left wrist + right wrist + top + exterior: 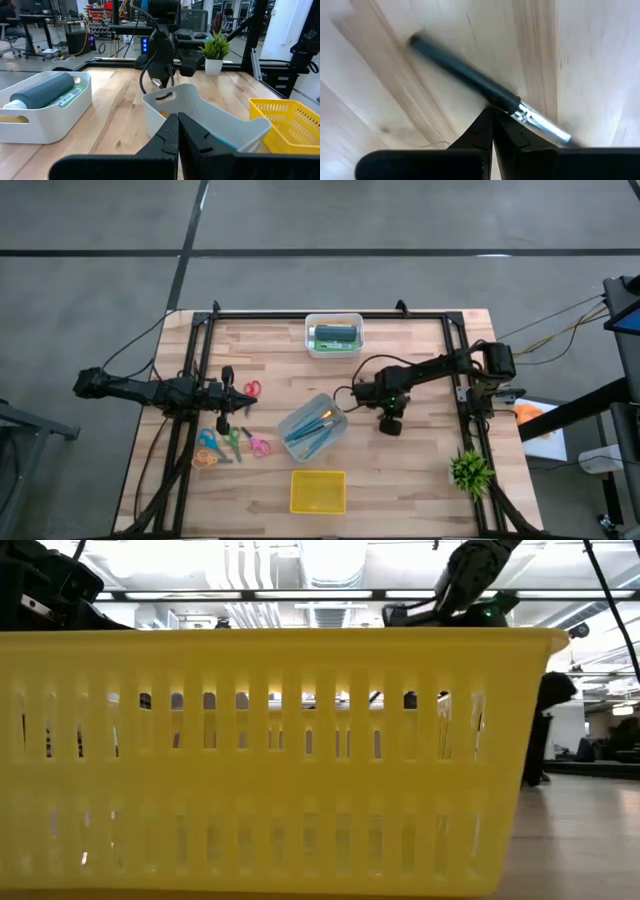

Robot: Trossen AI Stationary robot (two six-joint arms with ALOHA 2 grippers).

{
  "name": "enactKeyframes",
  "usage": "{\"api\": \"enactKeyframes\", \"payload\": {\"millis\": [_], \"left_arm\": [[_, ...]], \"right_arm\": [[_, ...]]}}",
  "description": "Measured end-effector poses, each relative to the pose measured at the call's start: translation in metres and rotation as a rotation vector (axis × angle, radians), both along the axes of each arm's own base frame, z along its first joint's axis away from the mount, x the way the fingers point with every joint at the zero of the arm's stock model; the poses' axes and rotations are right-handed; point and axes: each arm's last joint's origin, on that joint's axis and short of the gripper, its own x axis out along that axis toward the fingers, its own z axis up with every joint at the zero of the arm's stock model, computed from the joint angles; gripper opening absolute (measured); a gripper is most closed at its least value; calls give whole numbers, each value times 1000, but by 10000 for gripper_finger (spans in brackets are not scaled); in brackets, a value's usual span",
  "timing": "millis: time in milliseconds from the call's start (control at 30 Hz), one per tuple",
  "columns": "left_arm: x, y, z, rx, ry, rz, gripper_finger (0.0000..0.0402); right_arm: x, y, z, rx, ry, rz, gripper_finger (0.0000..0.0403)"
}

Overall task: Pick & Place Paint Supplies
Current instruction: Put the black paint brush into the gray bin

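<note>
- The right tool [492,117] is pointing down over the table [580,60], fingers pressed together against a dark-handled brush [470,77] lying there.
- Other brushes [318,426] are lying in the clear bin [335,405].
- The left tool [177,131] is sitting closed at the table's left.

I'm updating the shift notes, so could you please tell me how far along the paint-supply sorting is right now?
Not done yet: tubes lie in the white bin and several brushes in the clear bin. In hand: the right gripper is shut on a dark-handled brush just above the table; where it goes can't be told. The left gripper waits shut at the left side. The yellow basket looks empty, and several scissors lie loose on the table.
</note>
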Motion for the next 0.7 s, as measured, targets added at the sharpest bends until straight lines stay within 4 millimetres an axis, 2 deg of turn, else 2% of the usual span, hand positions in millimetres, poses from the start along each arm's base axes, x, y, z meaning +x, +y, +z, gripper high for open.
{"api": "enactKeyframes", "payload": {"millis": [467,700], "left_arm": [[0,0,0,0,0,0,0],[0,0,0,0,0,0,0]], "right_arm": [[6,0,3,-9,-46,21,8],[7,2,24,-86,-136,26,8]]}}
